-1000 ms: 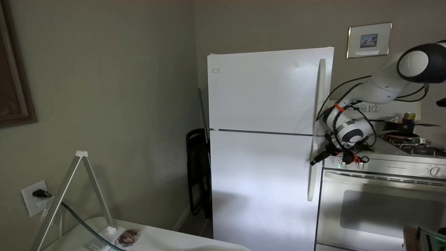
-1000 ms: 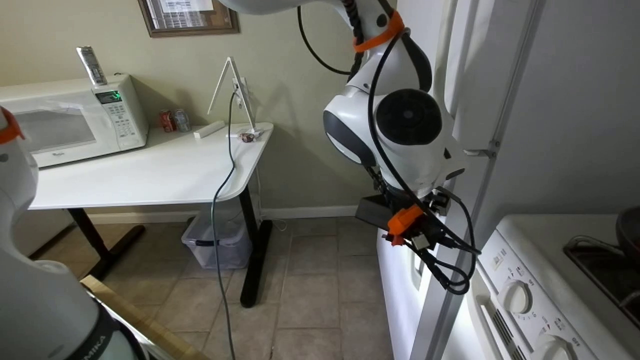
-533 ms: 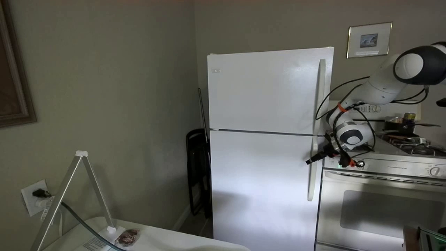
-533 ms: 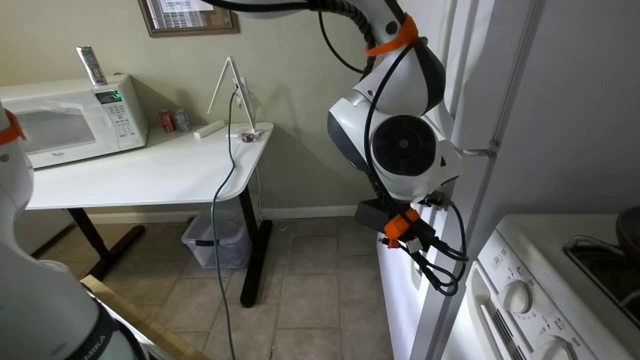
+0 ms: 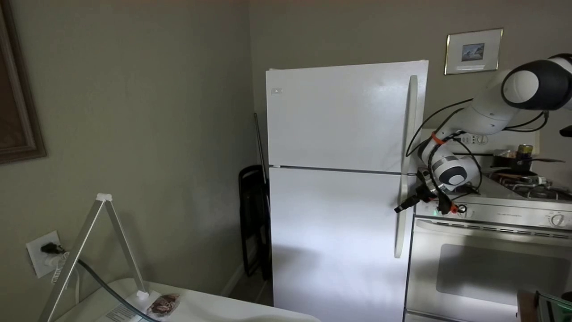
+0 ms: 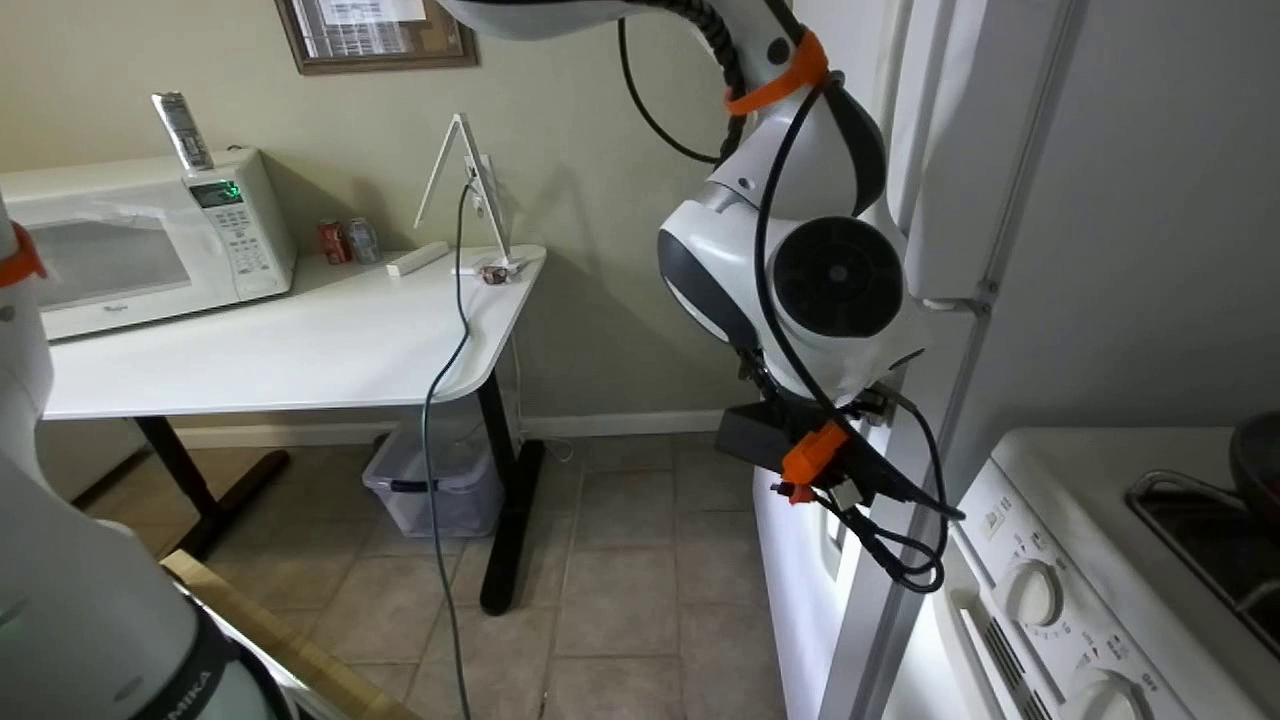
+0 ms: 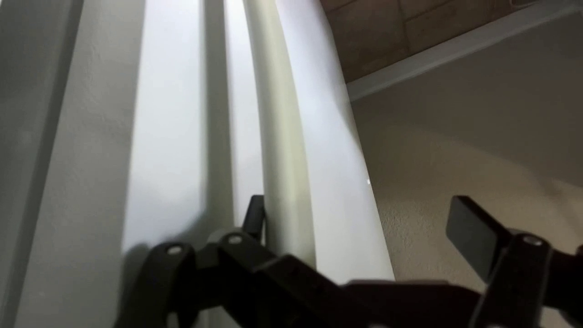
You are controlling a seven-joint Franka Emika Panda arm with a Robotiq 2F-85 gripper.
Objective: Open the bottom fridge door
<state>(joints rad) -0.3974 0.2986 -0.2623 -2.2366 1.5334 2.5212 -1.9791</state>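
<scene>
The bottom fridge door (image 5: 335,246) is a tall white panel, shut, below the shorter freezer door (image 5: 339,118). Its long vertical handle (image 5: 401,237) runs along its right edge in that exterior view. My gripper (image 5: 398,209) is at the upper part of this handle. In the wrist view the gripper (image 7: 359,212) is open. One finger is tucked behind the handle (image 7: 287,182), on its door side, and looks to touch it or nearly so. The other finger stands well apart on the handle's outer side. In an exterior view the arm's wrist (image 6: 840,280) hides the fingers.
A white stove (image 5: 491,250) stands right beside the fridge, with a pot (image 5: 514,163) on top. A white table (image 6: 300,350) with a microwave (image 6: 150,240) is across the floor (image 6: 620,560). Black folded chairs (image 5: 254,219) lean beside the fridge. Cables loop from the wrist.
The fingertips moved slightly left and then a little back at the handle in an exterior view. The wrist shifted and turned a little. Both fridge doors stay shut.
</scene>
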